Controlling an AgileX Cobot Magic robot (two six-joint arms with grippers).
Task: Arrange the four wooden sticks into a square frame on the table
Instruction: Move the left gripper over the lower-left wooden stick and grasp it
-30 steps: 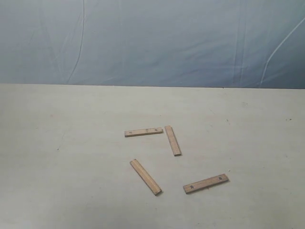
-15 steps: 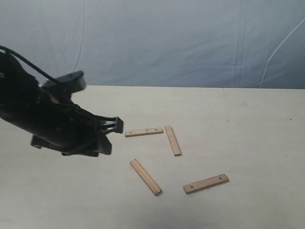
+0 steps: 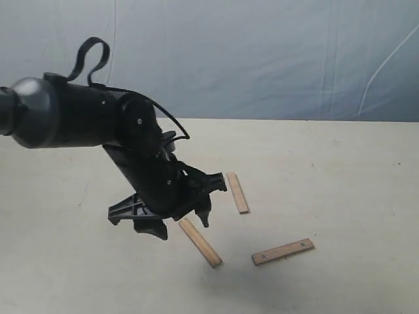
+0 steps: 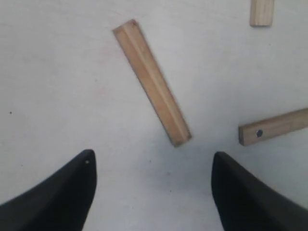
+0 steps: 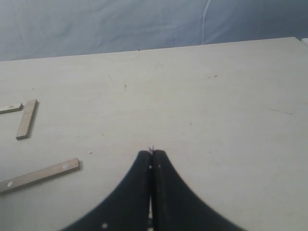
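Cream speckled table (image 3: 353,170), thin flat wooden sticks (image 4: 153,83), black tapered left fingers (image 4: 62,197)

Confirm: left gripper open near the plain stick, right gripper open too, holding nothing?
No: the right gripper is shut, empty, fingertips pressed together, as the right wrist view shows. The left gripper is indeed open near the plain stick.

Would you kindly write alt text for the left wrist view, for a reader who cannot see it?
The open left end effector hovers over a plain stick on the table. A holed stick and another stick's end show at the edges.
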